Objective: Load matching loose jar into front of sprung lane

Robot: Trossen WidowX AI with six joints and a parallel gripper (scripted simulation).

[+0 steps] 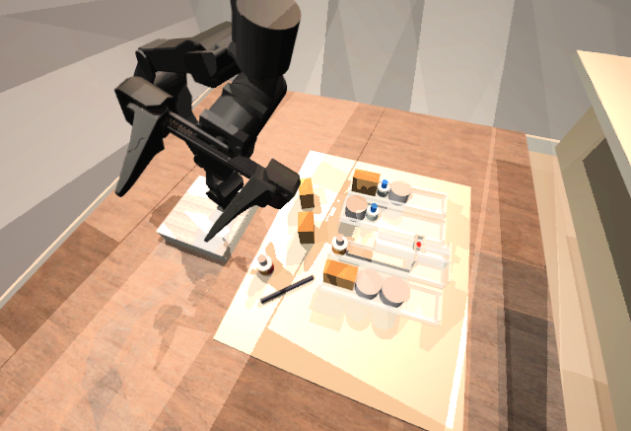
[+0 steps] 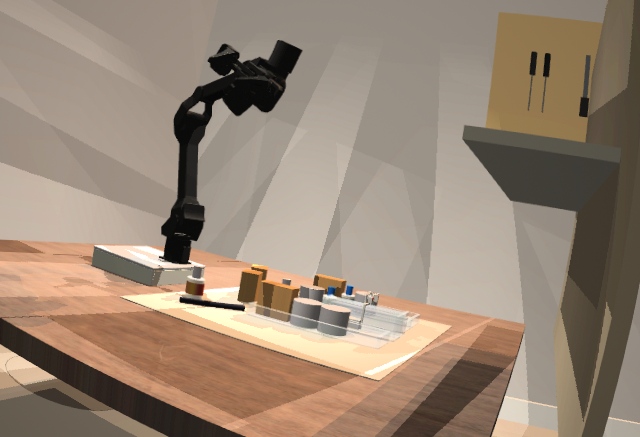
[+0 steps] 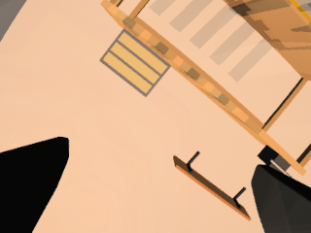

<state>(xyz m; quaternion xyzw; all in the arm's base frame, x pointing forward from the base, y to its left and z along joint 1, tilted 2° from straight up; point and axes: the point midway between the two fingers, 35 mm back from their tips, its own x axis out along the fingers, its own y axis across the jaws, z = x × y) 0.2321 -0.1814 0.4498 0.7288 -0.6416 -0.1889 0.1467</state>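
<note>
The loose jar (image 1: 264, 264) (image 2: 195, 285), with a pale cap and a white, brown and red body, stands upright near the mat's robot-side edge. A similar pale-capped jar (image 1: 339, 244) stands at the front, robot-side end of a clear lane (image 1: 428, 269). An upright fitting with a red dot (image 1: 418, 244) is farther back along that lane. The pusher plate and low front stop cannot be made out clearly. My gripper (image 1: 163, 215) (image 3: 163, 162) is wide open and empty, raised high above the base, far from both jars. The wrist view shows no jar.
A black rod (image 1: 287, 289) (image 2: 211, 303) lies beside the loose jar. Two orange boxes (image 1: 306, 193) (image 1: 306, 227) stand before the lanes. Neighbouring clear lanes hold orange boxes (image 1: 340, 273), grey tubs (image 1: 394, 291) and blue-capped bottles (image 1: 373, 211). All stand on the pale mat (image 1: 386, 365).
</note>
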